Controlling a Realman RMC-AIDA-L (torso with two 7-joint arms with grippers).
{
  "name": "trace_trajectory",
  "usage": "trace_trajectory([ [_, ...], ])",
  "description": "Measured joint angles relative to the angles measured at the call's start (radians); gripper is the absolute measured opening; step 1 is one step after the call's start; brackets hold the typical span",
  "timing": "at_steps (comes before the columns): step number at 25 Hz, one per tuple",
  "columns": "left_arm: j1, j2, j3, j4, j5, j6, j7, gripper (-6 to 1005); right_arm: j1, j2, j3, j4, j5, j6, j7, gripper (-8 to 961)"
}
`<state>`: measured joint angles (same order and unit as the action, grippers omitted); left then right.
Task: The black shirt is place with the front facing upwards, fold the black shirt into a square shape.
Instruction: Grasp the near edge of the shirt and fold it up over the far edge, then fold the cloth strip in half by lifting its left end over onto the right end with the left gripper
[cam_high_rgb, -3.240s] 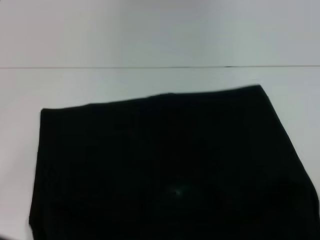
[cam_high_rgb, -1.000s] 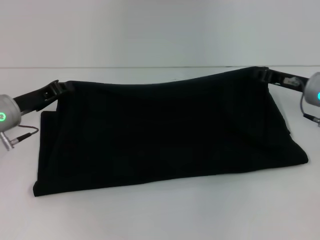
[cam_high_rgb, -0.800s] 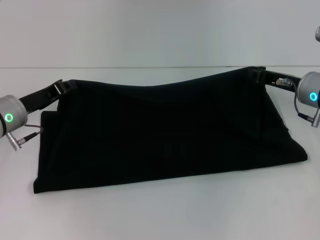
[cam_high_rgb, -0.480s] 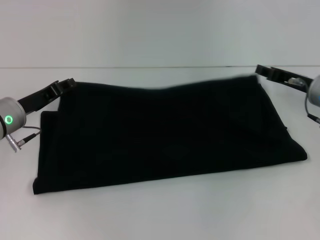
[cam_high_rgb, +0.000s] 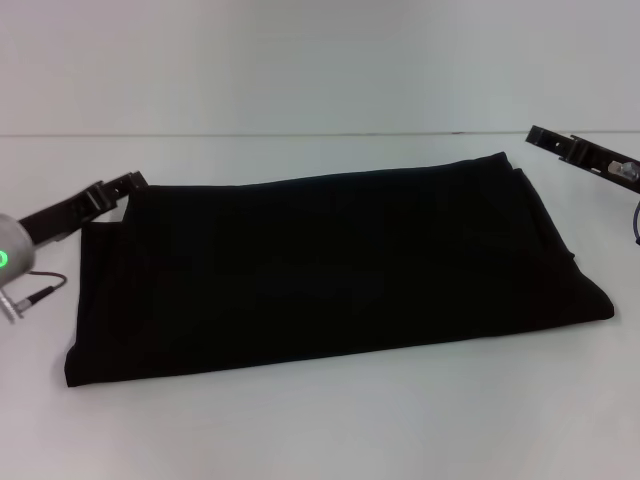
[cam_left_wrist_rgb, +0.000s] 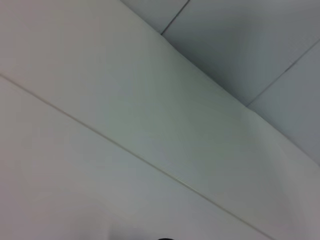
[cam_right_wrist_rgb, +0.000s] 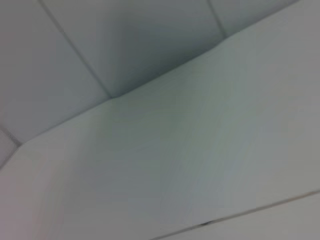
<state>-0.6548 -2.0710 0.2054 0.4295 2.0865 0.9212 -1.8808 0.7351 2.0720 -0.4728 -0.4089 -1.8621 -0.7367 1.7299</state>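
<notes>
The black shirt (cam_high_rgb: 330, 265) lies flat on the white table (cam_high_rgb: 330, 430) in the head view, folded into a wide rectangle with only plain black cloth showing. My left gripper (cam_high_rgb: 128, 184) hovers just off the shirt's far left corner, open and holding nothing. My right gripper (cam_high_rgb: 548, 139) is up and to the right of the far right corner, clear of the cloth and open. Neither wrist view shows the shirt or any fingers.
The table's back edge (cam_high_rgb: 300, 134) runs behind the shirt, with a pale wall beyond. Bare tabletop lies in front of the shirt and on both sides. A cable (cam_high_rgb: 40, 288) hangs from the left wrist near the shirt's left edge.
Both grippers carried the near edge over to the far edge, then let go. The raised far edge has dropped flat, and both arms have drawn back outward.
</notes>
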Motion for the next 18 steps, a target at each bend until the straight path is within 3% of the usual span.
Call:
trace_trajectory([
  [5, 0.043, 0.058, -0.009, -0.006, -0.052, 0.226, -0.023, 661, -0.054, -0.006, -0.002, -0.041, 0.001, -0.299, -0.195, 735],
  [6, 0.067, 0.095, -0.003, -0.006, -0.053, 0.374, -0.054, 668, -0.063, -0.006, -0.003, -0.047, 0.0, -0.364, -0.25, 741],
  [7, 0.067, 0.095, -0.003, -0.006, -0.053, 0.374, -0.054, 674, -0.071, -0.006, -0.01, -0.05, -0.005, -0.416, -0.298, 748],
  [8, 0.078, 0.109, -0.001, -0.005, -0.052, 0.432, -0.081, 680, -0.079, -0.006, -0.018, -0.051, -0.01, -0.47, -0.349, 755],
  [11, 0.118, 0.15, 0.021, 0.003, -0.045, 0.574, -0.191, 871, -0.102, -0.007, -0.065, -0.052, -0.022, -0.561, -0.422, 776],
  [12, 0.136, 0.162, 0.03, 0.007, -0.041, 0.619, -0.228, 878, -0.108, -0.008, -0.087, -0.052, -0.026, -0.575, -0.437, 783],
  [18, 0.224, 0.162, 0.034, 0.091, 0.102, 0.726, -0.371, 911, -0.137, 0.018, -0.183, -0.033, -0.035, -0.634, -0.603, 825],
])
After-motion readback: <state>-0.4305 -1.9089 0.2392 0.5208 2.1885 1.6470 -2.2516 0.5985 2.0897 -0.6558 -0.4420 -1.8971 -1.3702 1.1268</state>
